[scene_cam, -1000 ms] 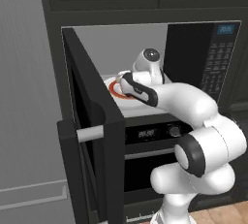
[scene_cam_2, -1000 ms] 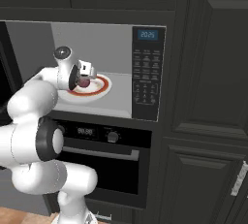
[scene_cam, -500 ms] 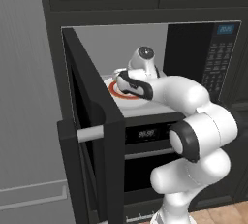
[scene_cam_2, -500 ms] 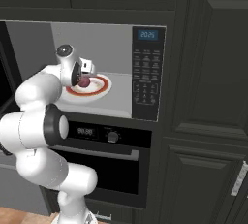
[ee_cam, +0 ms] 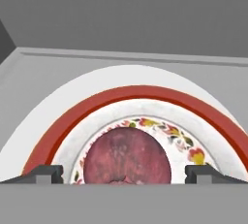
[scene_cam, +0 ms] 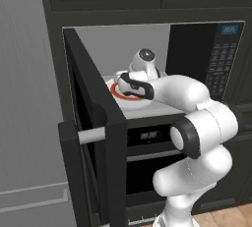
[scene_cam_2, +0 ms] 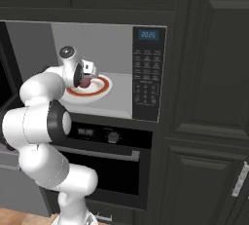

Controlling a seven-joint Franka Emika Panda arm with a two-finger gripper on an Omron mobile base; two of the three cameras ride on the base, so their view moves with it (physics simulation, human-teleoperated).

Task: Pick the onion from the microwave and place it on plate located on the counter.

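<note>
1. I see the microwave (scene_cam_2: pixel 112 68) standing open, its door (scene_cam: pixel 93 137) swung out to the left with the black bar handle (scene_cam: pixel 92 135) facing me in the left base view.
2. My arm (scene_cam: pixel 197 123) reaches into the pale grey cavity, and the gripper (ee_cam: pixel 124 175) sits low over a white plate with a red-orange ring (ee_cam: pixel 63 121) on the microwave floor.
3. The onion (ee_cam: pixel 127 157), dark red-purple and round, lies in the middle of that ringed plate, on a small flower pattern inside the ring.
4. In the hand view the two dark fingertips (ee_cam: pixel 42 173) stand wide apart, one to the left and one to the right of the onion, with a clear gap between each tip and the onion. The pincer is released and grasps nothing.
5. In the right base view I see the onion (scene_cam_2: pixel 85 83) just beside the hand, in the middle of the ringed plate (scene_cam_2: pixel 99 88).
6. In the left base view the hand covers most of the ringed plate (scene_cam: pixel 120 93); I can make out only a strip of the red ring at its left and along its near side.
7. The keypad panel (scene_cam_2: pixel 147 73) with its blue display is to the right of the cavity.
8. Below the microwave is a black oven (scene_cam_2: pixel 104 160) with a clock and a knob, and dark cabinets (scene_cam_2: pixel 209 97) fill the wall to the right.
</note>
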